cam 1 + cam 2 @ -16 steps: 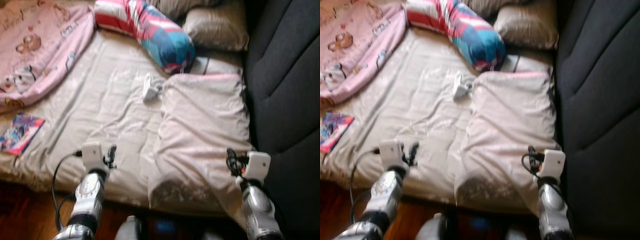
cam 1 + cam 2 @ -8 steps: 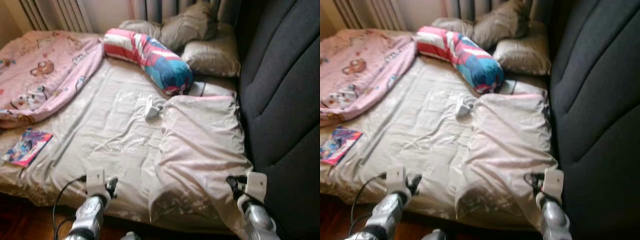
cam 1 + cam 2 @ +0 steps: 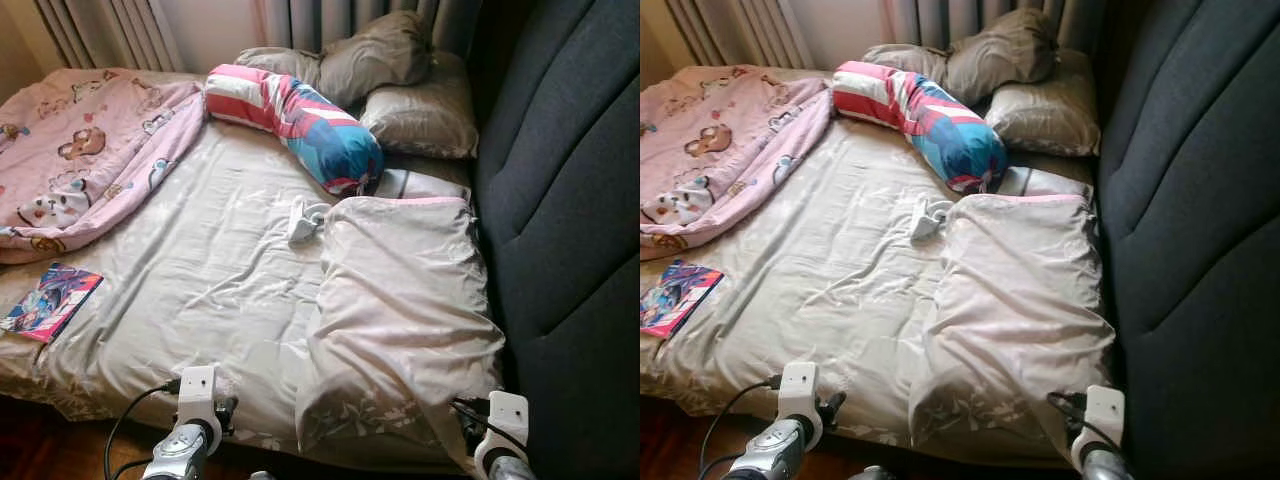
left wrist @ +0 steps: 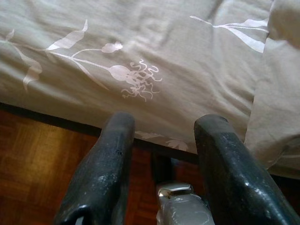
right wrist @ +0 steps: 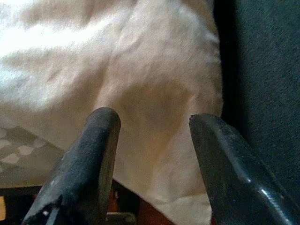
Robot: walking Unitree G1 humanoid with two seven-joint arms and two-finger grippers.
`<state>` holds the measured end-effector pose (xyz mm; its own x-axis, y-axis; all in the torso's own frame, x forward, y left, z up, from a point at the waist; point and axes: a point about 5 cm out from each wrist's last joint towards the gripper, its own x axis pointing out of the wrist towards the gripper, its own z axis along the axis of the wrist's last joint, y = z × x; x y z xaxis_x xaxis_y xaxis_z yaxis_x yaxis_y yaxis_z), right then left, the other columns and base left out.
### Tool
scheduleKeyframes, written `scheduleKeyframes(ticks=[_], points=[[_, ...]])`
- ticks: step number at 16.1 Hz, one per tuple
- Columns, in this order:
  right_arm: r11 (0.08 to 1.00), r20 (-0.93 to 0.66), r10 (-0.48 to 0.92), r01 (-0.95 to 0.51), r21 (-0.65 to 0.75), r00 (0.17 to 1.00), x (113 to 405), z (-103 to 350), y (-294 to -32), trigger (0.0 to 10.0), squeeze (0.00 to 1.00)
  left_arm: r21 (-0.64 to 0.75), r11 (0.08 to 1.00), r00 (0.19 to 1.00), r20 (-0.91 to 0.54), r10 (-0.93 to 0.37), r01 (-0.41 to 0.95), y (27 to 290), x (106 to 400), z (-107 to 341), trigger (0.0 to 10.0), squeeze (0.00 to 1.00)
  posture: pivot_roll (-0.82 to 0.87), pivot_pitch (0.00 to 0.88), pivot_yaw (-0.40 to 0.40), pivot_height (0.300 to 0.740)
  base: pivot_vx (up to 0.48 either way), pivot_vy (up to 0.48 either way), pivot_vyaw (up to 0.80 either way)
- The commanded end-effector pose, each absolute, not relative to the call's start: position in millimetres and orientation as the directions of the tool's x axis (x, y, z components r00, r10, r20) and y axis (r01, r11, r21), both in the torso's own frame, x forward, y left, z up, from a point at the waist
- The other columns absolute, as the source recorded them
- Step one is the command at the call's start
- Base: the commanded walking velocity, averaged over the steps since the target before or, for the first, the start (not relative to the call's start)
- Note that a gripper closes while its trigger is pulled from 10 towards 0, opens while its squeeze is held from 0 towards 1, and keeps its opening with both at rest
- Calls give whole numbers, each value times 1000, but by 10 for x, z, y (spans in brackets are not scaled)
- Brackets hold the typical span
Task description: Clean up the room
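Observation:
A bed (image 3: 200, 290) with a crumpled beige sheet lies before me. A large beige cloth cover rests along its right side, hanging over the near edge. A small white crumpled item (image 3: 303, 220) lies mid-bed. A colourful magazine (image 3: 50, 300) sits at the near left edge. My left gripper (image 3: 226, 411) hovers open at the bed's near edge, with floral sheet and wooden floor beyond its fingers (image 4: 117, 140). My right gripper (image 3: 466, 418) is open just in front of the big cover's near corner (image 5: 154, 84), not touching it.
A pink cartoon blanket (image 3: 80, 150) is bunched at the far left. A red, white and blue bolster (image 3: 300, 120) and grey pillows (image 3: 400, 80) lie at the far end. A dark padded panel (image 3: 570, 200) rises on the right. Curtains (image 3: 110, 30) hang behind.
The camera has pulled back and tilted up, so the whole bed has slid down the picture. Both arms now sit lower in view, at the bed's near edge. Nothing on the bed has moved.

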<state>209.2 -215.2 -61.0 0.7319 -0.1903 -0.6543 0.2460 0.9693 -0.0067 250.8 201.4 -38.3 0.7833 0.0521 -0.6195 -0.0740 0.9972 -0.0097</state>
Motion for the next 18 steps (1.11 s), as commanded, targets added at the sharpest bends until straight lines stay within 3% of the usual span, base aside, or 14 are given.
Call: scheduleKeyframes(ticks=[1,18], points=[[979,-668,-150,203,2,729,2095,-632,-2056,10000,0,1,996,758,-650,65,-84,2032,2456,-429,10000,0,35,200,11,740,0,0,0],[983,-760,-141,184,-28,634,1713,-835,-2079,10000,0,13,993,678,-730,90,-118,2095,2074,-663,10000,0,26,249,14,740,0,0,0]])
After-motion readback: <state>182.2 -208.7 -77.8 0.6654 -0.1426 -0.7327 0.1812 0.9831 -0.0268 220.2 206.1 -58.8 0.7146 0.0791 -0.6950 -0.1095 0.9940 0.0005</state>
